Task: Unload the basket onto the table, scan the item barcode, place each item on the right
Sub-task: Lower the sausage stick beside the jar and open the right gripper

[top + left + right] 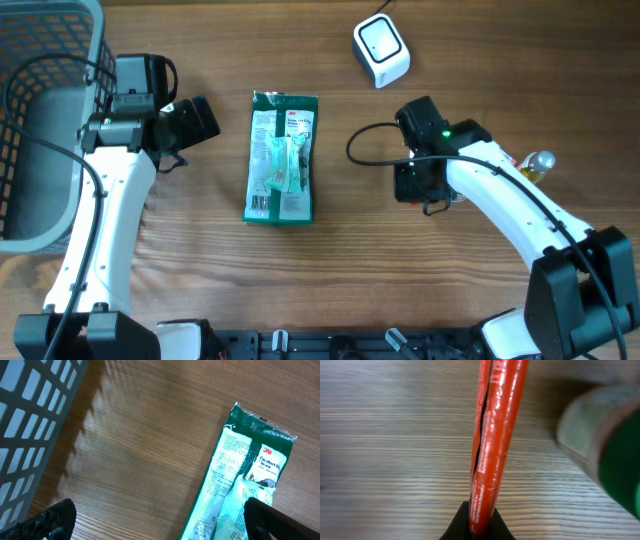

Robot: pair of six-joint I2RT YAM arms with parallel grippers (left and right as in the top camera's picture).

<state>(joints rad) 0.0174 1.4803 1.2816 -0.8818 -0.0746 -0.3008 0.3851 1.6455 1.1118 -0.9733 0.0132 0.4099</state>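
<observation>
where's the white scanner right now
Overhead view: the white scanner sits near the far edge of the table, right of centre, up-right of the green packet.

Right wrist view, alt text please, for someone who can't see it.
A glossy red item, seen edge-on, is pinched in the black fingers at the frame's bottom, above a wooden table. A blurred green object sits at right.

Left end effector (200, 122) spread, right (480, 527) clamped
</observation>
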